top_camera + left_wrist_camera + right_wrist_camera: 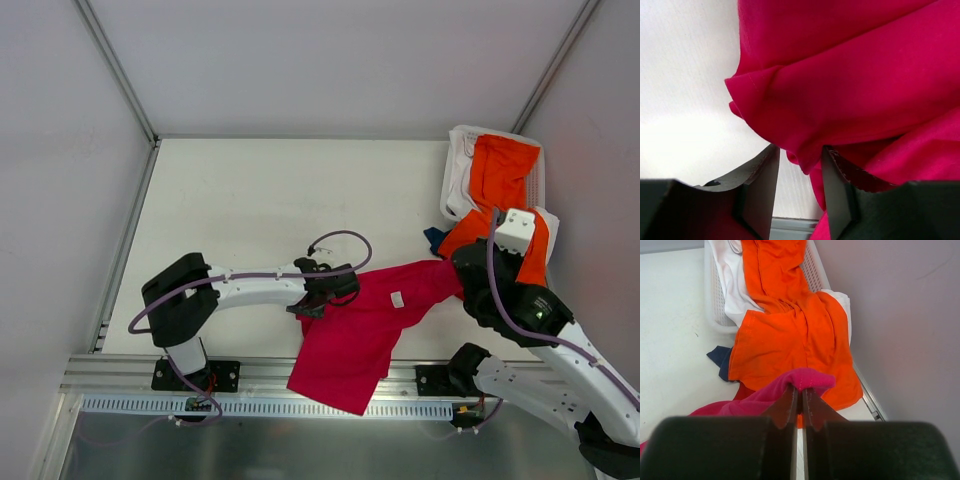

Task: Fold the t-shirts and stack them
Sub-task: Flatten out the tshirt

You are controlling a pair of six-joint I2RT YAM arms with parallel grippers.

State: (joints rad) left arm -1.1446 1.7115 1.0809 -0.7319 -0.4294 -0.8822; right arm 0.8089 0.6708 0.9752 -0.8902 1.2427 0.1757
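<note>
Item: crimson t-shirt [352, 335]. Soft, light, limp cloth that sags and bunches and should crease easily.
Location: slung between both grippers, its lower part over the near edge of the table [250, 200].
Jaws of right gripper [800, 396]: together, clamped on a bunched fold.
Jaws of left gripper [800, 162]: apart, a hemmed corner hanging between them, unpinched.
Best hold, by judgement: hemmed corners and seams.
Also: orange t-shirt [790, 335], ahead of the right jaws, spilling from the basket [715, 315].
</note>
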